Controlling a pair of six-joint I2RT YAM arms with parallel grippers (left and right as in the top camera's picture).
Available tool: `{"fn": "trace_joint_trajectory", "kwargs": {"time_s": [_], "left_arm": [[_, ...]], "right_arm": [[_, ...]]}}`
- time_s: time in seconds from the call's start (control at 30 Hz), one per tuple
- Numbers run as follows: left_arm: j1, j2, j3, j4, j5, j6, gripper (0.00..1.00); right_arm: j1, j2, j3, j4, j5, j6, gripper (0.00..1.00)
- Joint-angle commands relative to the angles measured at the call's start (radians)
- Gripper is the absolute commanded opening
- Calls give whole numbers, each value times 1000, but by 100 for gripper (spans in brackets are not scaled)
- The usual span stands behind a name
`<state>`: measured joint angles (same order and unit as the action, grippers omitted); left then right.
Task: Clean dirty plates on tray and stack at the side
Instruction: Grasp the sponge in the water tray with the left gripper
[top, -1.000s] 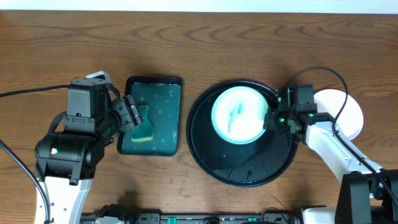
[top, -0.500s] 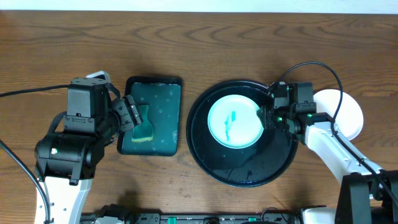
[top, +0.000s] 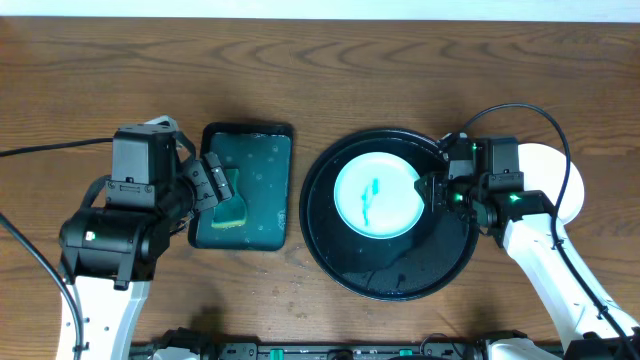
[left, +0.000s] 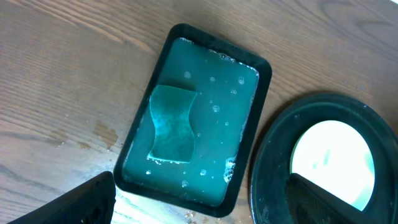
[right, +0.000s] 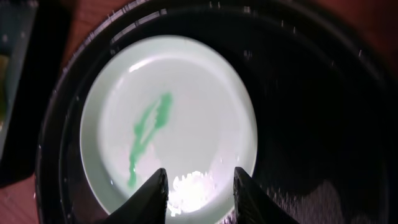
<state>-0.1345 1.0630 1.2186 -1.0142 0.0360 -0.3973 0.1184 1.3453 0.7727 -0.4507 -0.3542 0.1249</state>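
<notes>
One dirty plate (top: 377, 195), white with a teal-green smear, lies flat in the upper half of the round black tray (top: 400, 275). My right gripper (top: 432, 190) hovers at the plate's right edge, open, its two fingertips apart over the rim with nothing clamped. The right wrist view shows the plate (right: 186, 106) and its smear (right: 149, 127) just ahead of the gripper (right: 200, 199). My left gripper (top: 215, 187) stands wide open over the sponge end of the green tray; in the left wrist view the left gripper (left: 205, 211) is empty.
A rectangular dark-green tray (top: 262, 165) of soapy water holds a sponge (top: 232, 203) left of the black tray. Another white plate (top: 565, 180) lies on the wood at the far right, partly under my right arm. Cables run along both arms.
The plate, held tilted by my right gripper a second ago, now lies flat on the black tray. The right gripper has opened and let go. The left arm barely moved.
</notes>
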Motion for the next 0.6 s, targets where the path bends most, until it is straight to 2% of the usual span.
{"fn": "trace_joint_trajectory", "kwargs": {"time_s": [0.0,0.1,0.27,0.4,0.57], "left_arm": [[4,6,7,-1,8,16,86],[4,49,-28,8,5,42,74],[5,229,-87,33,-3,42,68],[5,396,-89,82,-7,42,69],[6,579,-89,146,-56,29,63]], "right_arm": [[1,-3,17,-18,-8,-7,32],[1,-3,17,-17,-8,-7,33],[1,-3,17,-17,13,-6,34],[1,-3,17,-23,13,-6,34],[1,-3,17,-41,13,-6,35]]}}
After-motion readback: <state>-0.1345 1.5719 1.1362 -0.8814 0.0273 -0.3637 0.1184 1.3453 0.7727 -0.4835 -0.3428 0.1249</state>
